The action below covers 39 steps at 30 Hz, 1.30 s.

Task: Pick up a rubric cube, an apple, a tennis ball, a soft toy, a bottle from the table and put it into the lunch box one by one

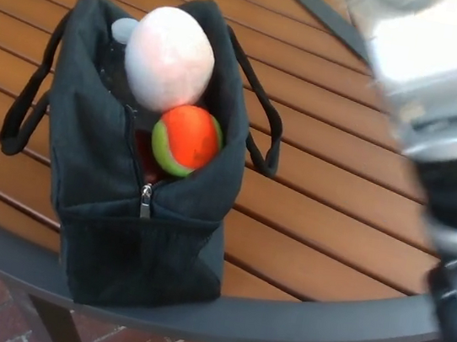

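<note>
Lunch box, a black fabric bag with two carry handles, is sitting unzipped at the near rim of the round slatted wooden table. Pale pink rounded soft toy is sticking out of its top, touching the orange-and-green tennis ball just below it. Something red is showing underneath, too hidden to identify. Blurred silver-and-black right arm is crossing the right side; its hand is out of frame, so can't tell its state. Left hand isn't showing.
</note>
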{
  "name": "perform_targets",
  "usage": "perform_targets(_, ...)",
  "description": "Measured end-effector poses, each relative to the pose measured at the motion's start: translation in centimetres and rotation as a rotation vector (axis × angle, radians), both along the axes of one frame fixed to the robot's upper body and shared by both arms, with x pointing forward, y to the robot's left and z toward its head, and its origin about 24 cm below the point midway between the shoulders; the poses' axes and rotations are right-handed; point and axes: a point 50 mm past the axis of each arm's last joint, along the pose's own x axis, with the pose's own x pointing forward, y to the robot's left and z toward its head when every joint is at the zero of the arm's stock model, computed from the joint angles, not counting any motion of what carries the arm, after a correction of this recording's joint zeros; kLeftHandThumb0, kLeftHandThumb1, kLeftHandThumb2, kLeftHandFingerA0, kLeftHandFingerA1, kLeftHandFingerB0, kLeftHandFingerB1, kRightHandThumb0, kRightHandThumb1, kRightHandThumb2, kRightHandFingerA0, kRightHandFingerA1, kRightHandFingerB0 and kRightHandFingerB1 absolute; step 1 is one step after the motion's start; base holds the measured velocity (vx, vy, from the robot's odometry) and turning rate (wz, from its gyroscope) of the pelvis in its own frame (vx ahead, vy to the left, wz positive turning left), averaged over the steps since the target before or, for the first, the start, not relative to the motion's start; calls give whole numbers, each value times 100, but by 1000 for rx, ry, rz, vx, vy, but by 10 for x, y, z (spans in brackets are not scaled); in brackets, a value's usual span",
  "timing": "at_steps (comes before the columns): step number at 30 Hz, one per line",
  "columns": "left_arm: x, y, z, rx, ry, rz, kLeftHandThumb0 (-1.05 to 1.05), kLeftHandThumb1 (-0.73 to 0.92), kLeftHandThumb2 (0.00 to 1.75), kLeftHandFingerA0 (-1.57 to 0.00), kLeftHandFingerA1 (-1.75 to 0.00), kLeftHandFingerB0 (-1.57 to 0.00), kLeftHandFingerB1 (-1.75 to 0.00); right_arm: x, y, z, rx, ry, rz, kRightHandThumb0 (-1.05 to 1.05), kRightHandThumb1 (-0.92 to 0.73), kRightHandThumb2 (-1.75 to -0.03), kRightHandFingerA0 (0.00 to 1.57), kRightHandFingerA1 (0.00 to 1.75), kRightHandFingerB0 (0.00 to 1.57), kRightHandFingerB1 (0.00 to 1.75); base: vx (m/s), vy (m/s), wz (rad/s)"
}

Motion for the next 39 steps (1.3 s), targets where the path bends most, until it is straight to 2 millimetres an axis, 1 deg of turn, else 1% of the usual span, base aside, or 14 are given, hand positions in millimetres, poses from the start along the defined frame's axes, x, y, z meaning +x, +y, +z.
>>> perform_targets(3,2,0,-1,-3,-2,7,6,52,106,-103,-118,-93,-98,2,-36,9,2,-4,-94,-54,-71,-61,47,68,44,42,0,0,0)
perform_targets(4,2,-1,-1,-4,-3,9,7,51,108,-103,-120,-92,-99,2,-45,10,4,-4,-118,-57,-60,-95,49,67,35,52,0,0,0)
perform_targets(7,2,-2,-1,-8,-5,19,6,52,108,-105,-122,-93,-100,0,-90,8,24,13,-234,-52,-58,-91,48,62,34,52,0,0,0)
perform_targets(8,2,-2,-1,-9,-5,21,8,52,108,-107,-122,-95,-100,0,-98,6,32,21,-255,-44,-67,-61,52,50,39,37,0,0,0)
perform_targets(10,2,-2,-1,-11,-7,29,6,54,115,-102,-105,-95,-98,-1,-126,-5,56,59,-323,-39,-68,-60,55,45,40,34,0,0,0)
perform_targets(11,2,-2,-1,-12,-8,35,15,55,117,-106,-114,-96,-101,-2,-142,-13,71,90,-364,-40,-56,-84,49,58,34,49,0,0,0)
perform_targets(14,4,-3,-1,-15,-14,46,8,53,113,-107,-127,-98,-106,-6,-173,-33,111,153,-442,-42,-54,-84,54,58,40,50,0,0,0)
perform_targets(16,4,-3,-1,-17,-17,55,10,53,112,-112,-125,-100,-104,-7,-189,-46,133,194,-483,-44,-55,-84,54,56,41,49,0,0,0)
perform_targets(17,5,-3,-1,-20,-21,65,5,56,116,-106,-108,-99,-101,-12,-212,-64,166,253,-544,-45,-54,-84,54,56,42,50,0,0,0)
perform_targets(21,5,-3,-1,-21,-24,76,5,55,116,-104,-106,-99,-100,-21,-242,-93,211,346,-635,-41,-54,-84,55,60,41,50,0,0,0)
perform_targets(22,6,-3,-1,-21,-26,79,5,58,103,-104,-122,-92,-102,-27,-257,-106,232,385,-684,-38,-64,-59,62,60,49,38,0,0,0)
perform_targets(31,8,-2,0,-24,-39,98,10,55,110,-105,-119,-93,-101,-97,-350,-202,420,694,-1058,-33,-67,-60,50,65,44,43,0,0,0)
perform_targets(32,9,-1,0,-24,-42,102,10,55,107,-104,-121,-96,-104,-130,-376,-236,515,792,-1194,-33,-69,-61,52,61,44,42,0,0,0)
perform_targets(39,9,-1,0,-26,-44,112,11,52,114,-111,-127,-98,-106,-201,-409,-304,722,961,-1483,-19,-71,-68,47,58,39,45,0,-1,-1)
